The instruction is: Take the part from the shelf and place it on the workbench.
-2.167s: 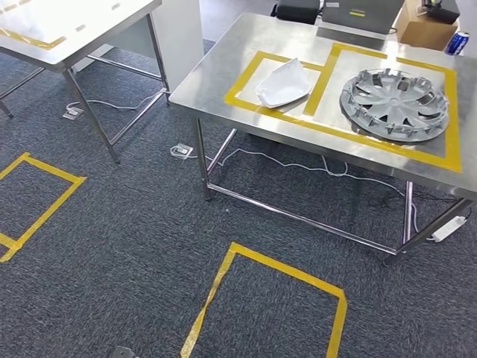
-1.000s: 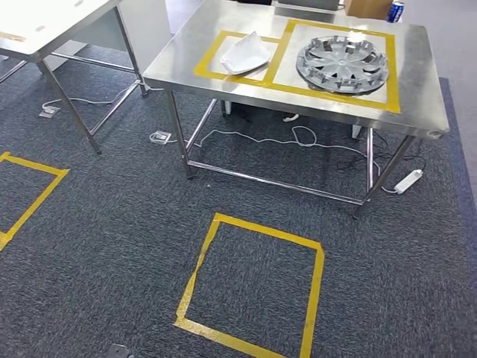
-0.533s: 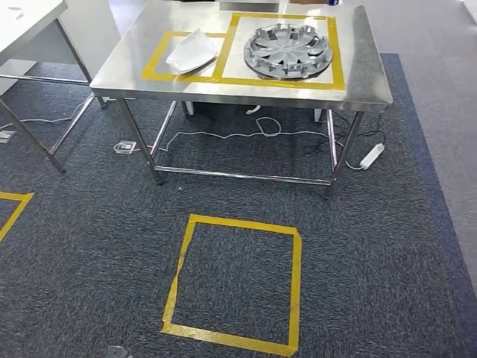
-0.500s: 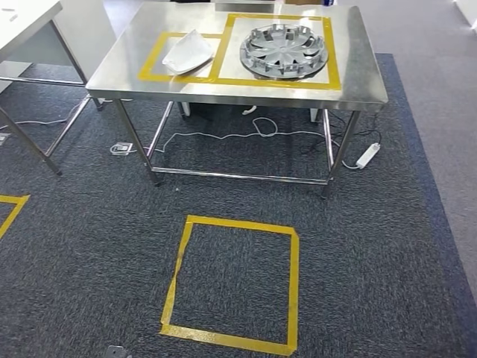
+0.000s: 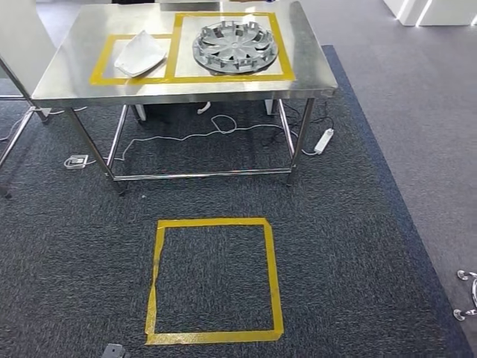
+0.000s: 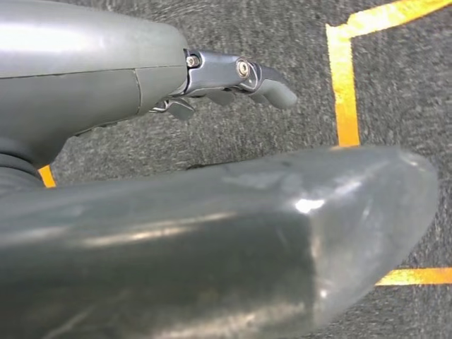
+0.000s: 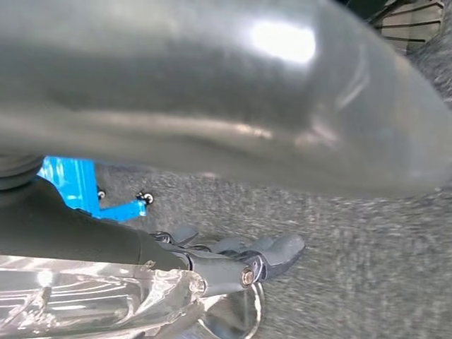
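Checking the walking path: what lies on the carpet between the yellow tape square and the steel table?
In the head view, bare dark carpet separates the tape square from the table; white cables lie farther back, under the table.

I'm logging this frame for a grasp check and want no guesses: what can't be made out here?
- Right hand: right wrist view; a clear shiny thing lies against it, cut by the picture's edge; what it is, and whether the fingers hold it, cannot be told.
- Left hand: left wrist view; the grey cover hides most of it.
- White piece on the workbench: head view; too small to identify.
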Robot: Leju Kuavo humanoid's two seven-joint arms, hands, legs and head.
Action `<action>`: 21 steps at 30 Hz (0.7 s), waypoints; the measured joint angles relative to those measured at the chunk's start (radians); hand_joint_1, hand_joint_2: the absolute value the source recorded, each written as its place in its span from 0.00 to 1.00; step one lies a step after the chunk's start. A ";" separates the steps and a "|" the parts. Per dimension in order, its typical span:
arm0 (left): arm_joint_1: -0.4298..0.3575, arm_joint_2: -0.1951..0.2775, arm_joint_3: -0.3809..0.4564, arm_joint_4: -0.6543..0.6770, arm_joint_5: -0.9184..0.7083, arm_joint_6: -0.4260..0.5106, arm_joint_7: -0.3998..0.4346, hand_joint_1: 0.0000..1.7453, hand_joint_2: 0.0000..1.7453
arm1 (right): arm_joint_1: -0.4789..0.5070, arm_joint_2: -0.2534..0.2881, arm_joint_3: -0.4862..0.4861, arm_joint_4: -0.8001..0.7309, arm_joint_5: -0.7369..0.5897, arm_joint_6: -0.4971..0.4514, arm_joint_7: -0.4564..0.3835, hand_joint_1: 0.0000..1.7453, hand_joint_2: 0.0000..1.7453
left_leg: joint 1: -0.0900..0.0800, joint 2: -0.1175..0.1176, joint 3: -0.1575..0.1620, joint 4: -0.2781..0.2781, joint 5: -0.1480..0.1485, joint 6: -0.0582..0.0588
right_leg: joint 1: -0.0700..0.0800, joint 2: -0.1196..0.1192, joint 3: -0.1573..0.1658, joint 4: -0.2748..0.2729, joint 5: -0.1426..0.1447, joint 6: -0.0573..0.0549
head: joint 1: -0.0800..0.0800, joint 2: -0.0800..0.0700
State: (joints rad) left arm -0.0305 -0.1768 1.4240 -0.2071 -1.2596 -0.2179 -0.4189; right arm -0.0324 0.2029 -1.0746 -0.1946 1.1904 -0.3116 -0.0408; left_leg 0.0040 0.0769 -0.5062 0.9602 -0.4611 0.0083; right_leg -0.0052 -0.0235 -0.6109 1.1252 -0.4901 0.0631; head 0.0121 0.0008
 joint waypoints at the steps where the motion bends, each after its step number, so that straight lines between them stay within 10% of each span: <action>1: 0.000 0.000 0.000 0.000 0.001 0.003 0.000 0.00 0.00 | -0.001 0.000 0.000 0.000 0.000 0.000 0.003 0.00 0.00 | -0.002 0.010 0.001 0.002 -0.002 -0.004 | 0.001 -0.017 0.037 -0.065 0.021 -0.005 | -0.001 0.000; 5: -0.005 0.002 0.004 0.000 0.014 0.029 0.010 0.00 0.00 | -0.003 0.000 0.000 0.000 0.006 0.002 0.024 0.00 0.00 | -0.007 0.038 0.003 0.006 -0.003 -0.027 | 0.007 -0.016 0.060 -0.120 0.039 -0.037 | -0.003 0.000; 8: -0.009 0.002 0.008 0.000 0.014 0.041 0.023 0.00 0.00 | -0.004 0.001 0.000 0.000 0.008 0.002 0.022 0.00 0.00 | -0.002 -0.015 -0.020 0.059 -0.049 -0.044 | 0.000 0.014 0.055 -0.127 0.050 -0.058 | -0.006 0.000; 11: -0.006 0.001 0.009 0.000 0.005 0.043 0.032 0.00 0.00 | -0.009 0.002 0.000 0.000 0.008 0.001 0.012 0.00 0.00 | -0.001 -0.066 -0.108 0.251 -0.145 -0.048 | -0.002 0.050 0.042 -0.127 0.059 -0.065 | -0.010 0.000; 13: -0.005 0.000 0.009 0.000 -0.006 0.043 0.037 0.00 0.00 | -0.007 0.002 0.000 0.000 0.009 0.003 0.005 0.00 0.00 | -0.001 -0.071 -0.129 0.291 -0.137 -0.046 | -0.001 0.080 0.038 -0.126 0.064 -0.063 | -0.010 0.000; 17: -0.006 0.000 0.008 0.000 -0.019 0.041 0.046 0.00 0.00 | -0.008 0.002 -0.001 0.000 0.014 0.014 -0.006 0.00 0.00 | 0.006 -0.142 -0.024 0.063 -0.015 -0.039 | -0.001 0.139 0.032 -0.122 0.072 -0.048 | -0.010 0.000; 19: -0.007 0.000 0.008 0.000 -0.020 0.041 0.047 0.00 0.00 | -0.009 0.002 -0.001 0.000 0.019 0.017 -0.001 0.00 0.00 | 0.008 -0.170 -0.005 0.015 -0.011 -0.033 | -0.002 0.163 0.021 -0.122 0.078 -0.035 | -0.010 0.000; 21: -0.008 -0.001 0.008 0.000 -0.020 0.041 0.048 0.00 0.00 | -0.004 0.002 -0.001 0.000 0.022 0.019 0.008 0.00 0.00 | 0.008 -0.146 -0.005 0.011 -0.008 -0.021 | -0.006 0.179 0.010 -0.124 0.084 -0.023 | -0.010 0.000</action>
State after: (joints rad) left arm -0.0386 -0.1781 1.4323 -0.2071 -1.2793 -0.1766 -0.3712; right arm -0.0369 0.2045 -1.0754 -0.1946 1.2127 -0.2923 -0.0329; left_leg 0.0120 -0.0694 -0.5112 0.9710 -0.4691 -0.0130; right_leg -0.0110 0.1556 -0.6012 1.0009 -0.4062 0.0402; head 0.0017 0.0009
